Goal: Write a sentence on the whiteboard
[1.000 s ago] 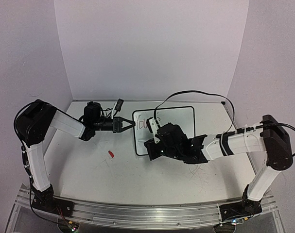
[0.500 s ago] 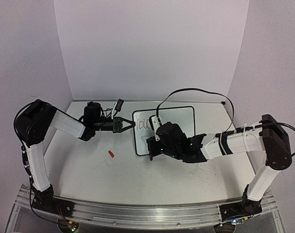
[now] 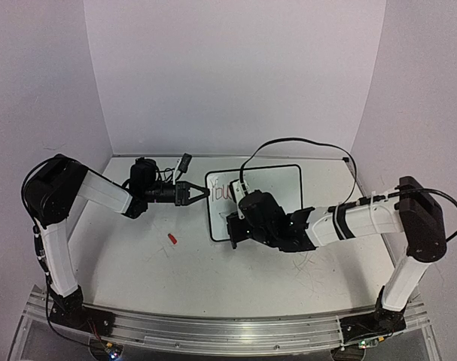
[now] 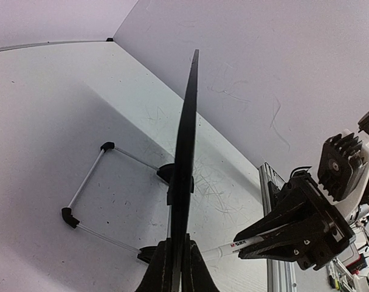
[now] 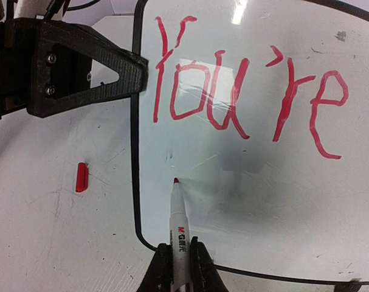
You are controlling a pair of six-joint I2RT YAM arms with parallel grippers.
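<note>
Now, left gripper (image 5: 138, 66) pinching the black-framed white whiteboard (image 5: 275, 207) at upper left, right gripper (image 5: 179, 258) clamped on the white red-tipped marker (image 5: 177, 222) should press lightly beneath the red handwritten sentence (image 5: 239, 91)

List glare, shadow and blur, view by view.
Right wrist: glare on the whiteboard near its top and across the red writing; soft shadow beyond the marker tip. Left wrist: whiteboard edge a dark silhouette. Top view: even light, writing tiny.
</note>
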